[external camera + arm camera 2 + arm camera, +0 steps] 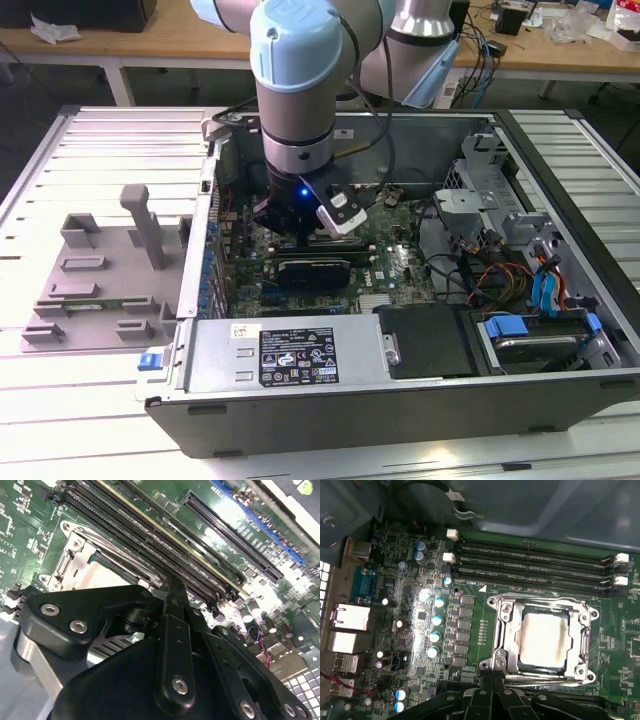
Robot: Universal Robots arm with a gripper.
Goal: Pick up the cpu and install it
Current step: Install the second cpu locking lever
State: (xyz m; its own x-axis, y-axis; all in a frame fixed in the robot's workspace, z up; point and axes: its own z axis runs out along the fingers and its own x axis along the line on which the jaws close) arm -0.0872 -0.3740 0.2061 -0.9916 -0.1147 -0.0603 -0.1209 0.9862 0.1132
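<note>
First wrist view: the cpu (543,639) lies flat, silvery top up, inside the metal socket frame (503,630) on the green motherboard (410,605) — it is square, so no long axis shows; its edges run parallel to the frame's.
Gripper: its black fingers (492,700) appear pressed together with nothing between them, just beside the frame's near edge, apart from the cpu; in the second wrist view the gripper (172,597) points at the memory slots (150,535).
Containers: in the exterior view the open computer case (400,400) lies on its side on the slatted surface (60,400), holding the motherboard, a power supply (290,352) and drive bays with blue tabs (545,290).
Beside the case: a grey fixture tray (100,270) sits at the exterior view's left.
Room: the arm (295,90) reaches down into the case — walls, cables (480,270) and the memory slots crowd the socket closely.
</note>
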